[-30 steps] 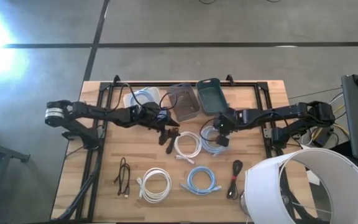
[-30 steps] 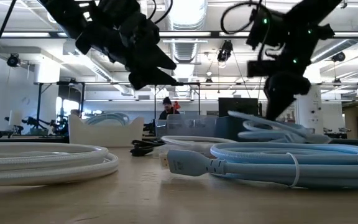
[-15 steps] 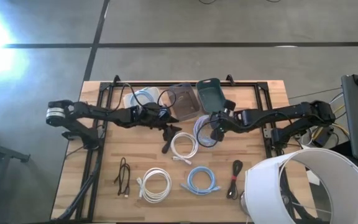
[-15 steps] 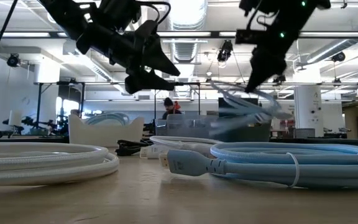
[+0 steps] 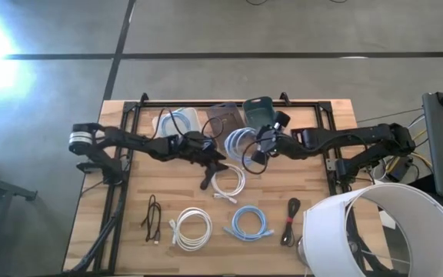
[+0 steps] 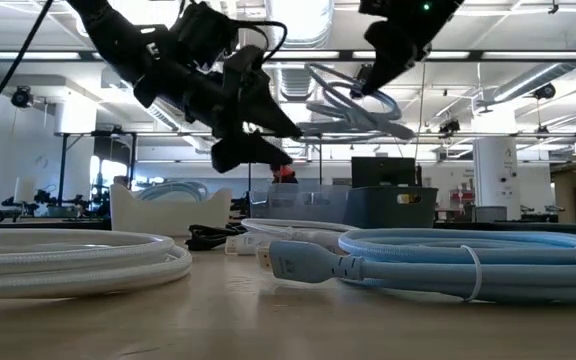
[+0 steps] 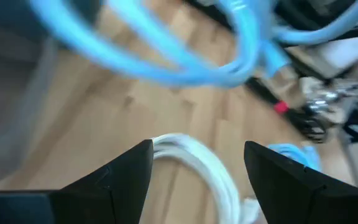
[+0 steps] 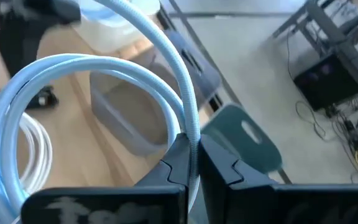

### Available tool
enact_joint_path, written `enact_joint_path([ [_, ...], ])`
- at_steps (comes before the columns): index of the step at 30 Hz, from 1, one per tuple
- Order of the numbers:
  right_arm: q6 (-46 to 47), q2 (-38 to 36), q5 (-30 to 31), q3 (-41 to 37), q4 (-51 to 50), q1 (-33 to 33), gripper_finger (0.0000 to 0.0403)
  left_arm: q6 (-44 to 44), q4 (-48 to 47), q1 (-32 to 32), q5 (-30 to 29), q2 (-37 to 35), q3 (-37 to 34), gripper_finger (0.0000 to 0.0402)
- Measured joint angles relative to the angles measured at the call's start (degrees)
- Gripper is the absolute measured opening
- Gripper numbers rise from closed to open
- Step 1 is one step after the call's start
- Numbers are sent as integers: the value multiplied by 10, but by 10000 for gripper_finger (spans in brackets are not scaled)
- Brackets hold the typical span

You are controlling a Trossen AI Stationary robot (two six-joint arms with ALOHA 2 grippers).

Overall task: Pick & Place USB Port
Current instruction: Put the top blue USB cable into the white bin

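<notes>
A light-blue cable coil (image 5: pixel 238 142) hangs in the air over the table's far middle, in front of the clear grey bin (image 5: pixel 226 117); my right gripper (image 5: pixel 255 148) is shut on it. In the low view the coil (image 6: pixel 353 98) hangs high below that gripper (image 6: pixel 380 62). My left gripper (image 5: pixel 220 159) hovers open just left of the coil, above a white cable coil (image 5: pixel 228 181) that lies flat on the table. Its wrist view shows that white coil (image 7: pixel 194 158) between the open fingers and the blue coil (image 7: pixel 185 59) passing ahead. My right gripper pinches the light-blue coil between its two fingers on the bundled loops at one side (image 8: pixel 189 138), reaching in from the table's right. The coil is lifted clear of the table, and its loops (image 8: pixel 55 81) stand out in front of the fingers.
At the far edge stand a white bin holding a pale cable (image 5: pixel 174 121), the clear grey bin and a dark teal bin (image 5: pixel 260 112). A small black piece (image 5: pixel 205 181), black cables (image 5: pixel 152 218) (image 5: pixel 291 215), a white coil (image 5: pixel 192 228) and a blue coil (image 5: pixel 248 223) lie nearer. A white lampshade (image 5: pixel 375 231) fills the near right.
My right gripper has risen from the table with the light-blue coil and carried it toward the far edge and leftward, toward the bins. The coil has come off the wood and now hangs clear. My left gripper has stayed above the white coil.
</notes>
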Motion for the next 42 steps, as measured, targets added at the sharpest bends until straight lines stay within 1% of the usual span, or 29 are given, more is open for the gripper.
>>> enact_joint_path([
  [3, -12, 0, -5, -13, 40, 0, 13, 13, 44, -1, 17, 7, 0, 257],
  [8, -9, 2, -47, -41, 86, 0, 13, 24, 97, -1, 16, 10, 0, 257],
  [13, 3, 2, -47, -64, 103, 0, 13, 23, 125, -1, 13, 9, 0, 257],
  [21, 39, 2, -47, -83, 117, -1, 13, 23, 147, -2, 10, 9, 0, 257],
  [28, 35, 2, -47, -84, 122, -1, 13, 30, 150, -4, 15, 9, 0, 257],
  [33, 32, 2, -47, -84, 125, -1, 13, 63, 153, -16, 22, 9, 0, 257],
  [38, 33, 2, -50, -84, 148, -1, 13, 49, 155, -18, -47, 8, 0, 257],
  [40, 33, 2, -53, -84, 152, -1, 13, 44, 155, -18, -67, 8, 0, 254],
  [42, 33, 2, -65, -84, 154, -1, 13, 43, 154, -18, -73, 8, 0, 241],
])
